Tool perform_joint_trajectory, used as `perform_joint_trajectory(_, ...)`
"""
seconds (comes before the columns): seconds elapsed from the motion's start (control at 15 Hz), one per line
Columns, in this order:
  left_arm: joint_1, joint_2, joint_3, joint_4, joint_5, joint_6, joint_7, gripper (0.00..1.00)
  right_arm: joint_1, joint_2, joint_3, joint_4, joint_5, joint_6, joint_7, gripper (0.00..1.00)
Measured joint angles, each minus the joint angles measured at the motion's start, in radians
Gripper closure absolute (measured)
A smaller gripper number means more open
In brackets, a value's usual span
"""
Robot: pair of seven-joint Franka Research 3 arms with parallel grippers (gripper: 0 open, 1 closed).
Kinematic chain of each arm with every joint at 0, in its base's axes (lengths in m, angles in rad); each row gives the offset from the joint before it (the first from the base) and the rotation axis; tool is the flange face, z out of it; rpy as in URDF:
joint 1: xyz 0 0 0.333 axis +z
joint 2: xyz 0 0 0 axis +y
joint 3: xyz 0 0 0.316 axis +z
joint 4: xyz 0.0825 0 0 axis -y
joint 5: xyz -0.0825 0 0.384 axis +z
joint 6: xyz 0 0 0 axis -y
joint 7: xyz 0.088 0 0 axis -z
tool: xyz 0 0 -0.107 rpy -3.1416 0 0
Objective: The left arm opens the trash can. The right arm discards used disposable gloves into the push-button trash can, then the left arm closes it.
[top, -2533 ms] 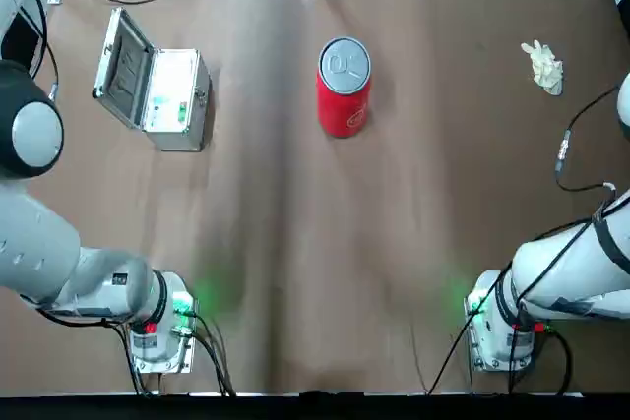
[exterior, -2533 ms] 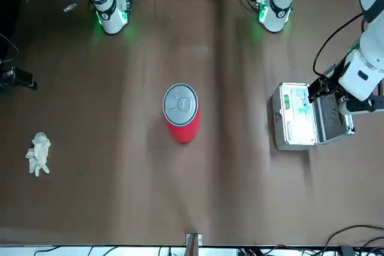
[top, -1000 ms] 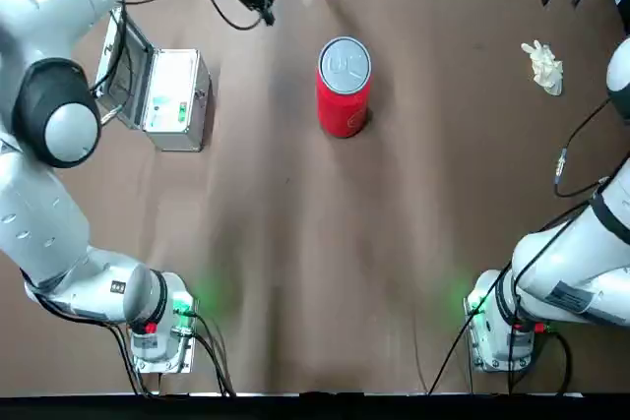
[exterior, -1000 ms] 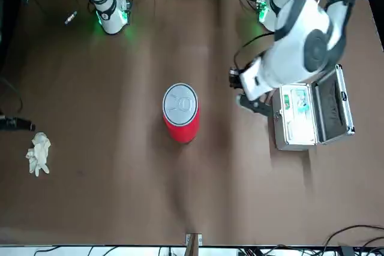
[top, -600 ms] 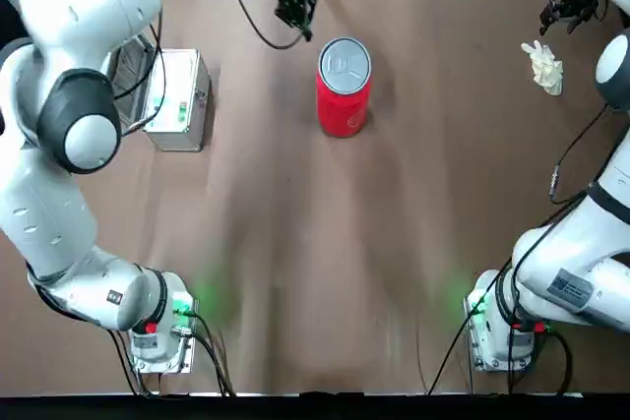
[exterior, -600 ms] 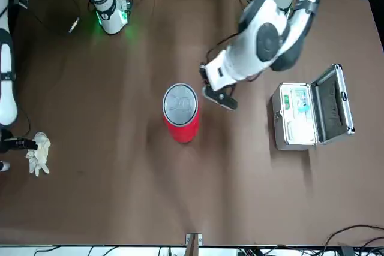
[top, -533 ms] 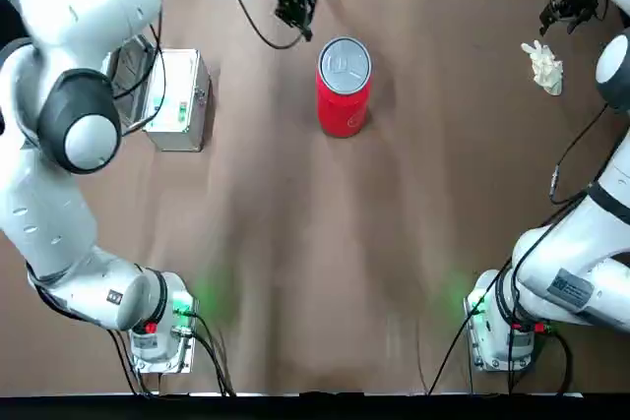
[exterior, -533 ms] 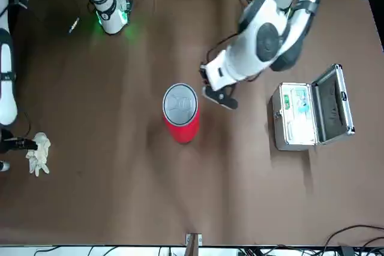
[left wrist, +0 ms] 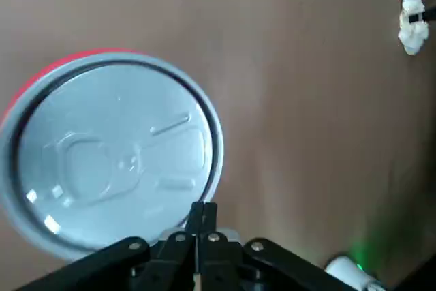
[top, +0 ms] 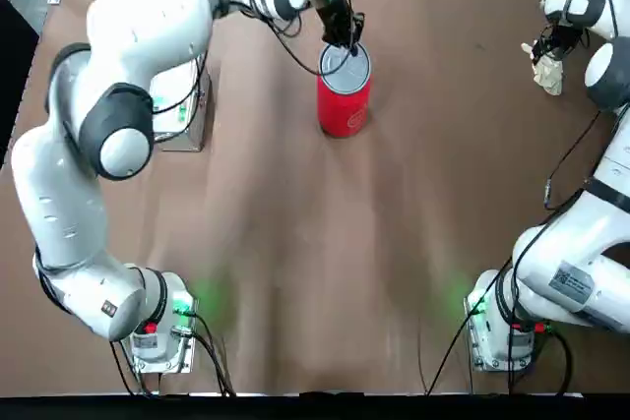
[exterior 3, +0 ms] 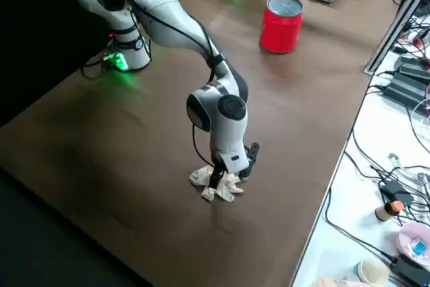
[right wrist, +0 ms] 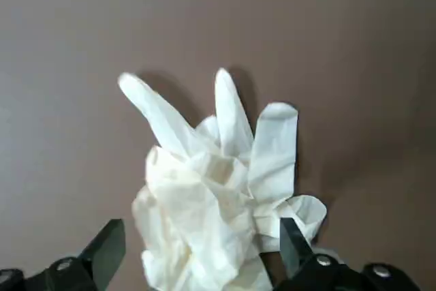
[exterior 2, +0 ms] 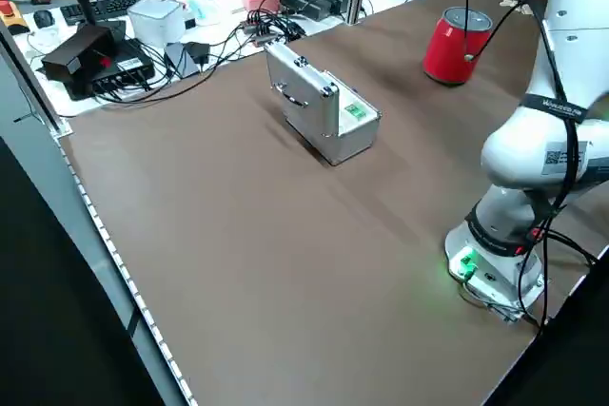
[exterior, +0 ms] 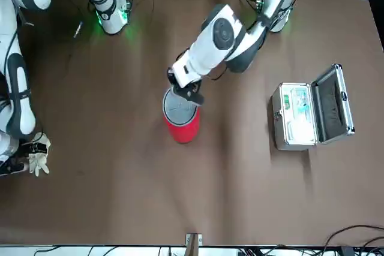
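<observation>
Opening the bin (top: 343, 105) seems in hand: the left hand (left wrist: 201, 206), fingers together, is over its closed lid (left wrist: 116, 155), and likely must press down next; the right hand (right wrist: 203, 243), fingers apart and empty, is at the gloves (right wrist: 211, 195) on the table (top: 285, 243)

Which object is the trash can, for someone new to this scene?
On the brown table, find the open silver case. Toward the robot's right stands the red cylinder, the trash can. Unlike the boxy case, it is round, with a grey lid.
</observation>
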Motion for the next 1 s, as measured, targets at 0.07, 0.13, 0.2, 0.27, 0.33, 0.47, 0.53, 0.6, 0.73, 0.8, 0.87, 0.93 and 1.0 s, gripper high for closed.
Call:
perform_joint_trajectory(0.07,-0.012,0.019,0.000,0.000,0.027,0.032,-0.014,0.99,-0.003,0.008,0.000,0.000,-0.012,0.009,0.000,0.00)
perform_joint_trajectory(0.13,-0.021,0.033,0.000,0.001,0.051,0.058,-0.025,0.99,-0.008,0.016,0.000,0.000,-0.017,0.022,-0.001,0.00)
perform_joint_trajectory(0.2,-0.027,0.044,0.000,0.002,0.071,0.074,-0.034,0.99,-0.015,0.020,-0.001,0.001,-0.017,0.034,-0.004,0.00)
perform_joint_trajectory(0.27,-0.030,0.052,0.001,0.004,0.089,0.082,-0.038,0.99,-0.021,0.024,-0.001,0.001,-0.017,0.040,-0.009,0.00)
perform_joint_trajectory(0.33,-0.030,0.057,0.001,0.009,0.106,0.086,-0.040,0.99,-0.025,0.028,-0.001,0.001,-0.017,0.045,-0.011,0.00)
perform_joint_trajectory(0.47,-0.035,0.069,0.003,0.023,0.136,0.086,-0.055,0.99,-0.028,0.036,-0.001,0.002,-0.017,0.069,-0.012,0.07)
perform_joint_trajectory(0.53,-0.043,0.076,0.012,0.029,0.152,0.086,-0.065,0.99,-0.028,0.038,0.000,0.002,-0.017,0.077,-0.012,0.11)
perform_joint_trajectory(0.6,-0.057,0.083,0.026,0.033,0.162,0.086,-0.073,0.99,-0.028,0.038,0.000,0.002,-0.017,0.077,-0.012,0.12)
perform_joint_trajectory(0.73,-0.101,0.094,0.075,0.041,0.167,0.086,-0.076,0.99,-0.028,0.038,0.006,0.007,-0.017,0.075,-0.009,0.30)
perform_joint_trajectory(0.8,-0.127,0.097,0.103,0.044,0.167,0.086,-0.077,0.99,-0.027,0.038,0.007,0.008,-0.017,0.075,-0.003,0.41)
perform_joint_trajectory(0.87,-0.152,0.098,0.129,0.049,0.167,0.088,-0.080,0.99,-0.027,0.038,0.008,0.010,-0.017,0.075,0.007,0.52)
perform_joint_trajectory(0.93,-0.183,0.099,0.160,0.055,0.167,0.087,-0.097,0.99,-0.028,0.038,0.007,0.014,-0.017,0.072,0.028,0.71)
perform_joint_trajectory(1.0,-0.188,0.100,0.165,0.056,0.167,0.088,-0.101,0.99,-0.028,0.037,0.008,0.018,-0.017,0.060,0.033,0.81)
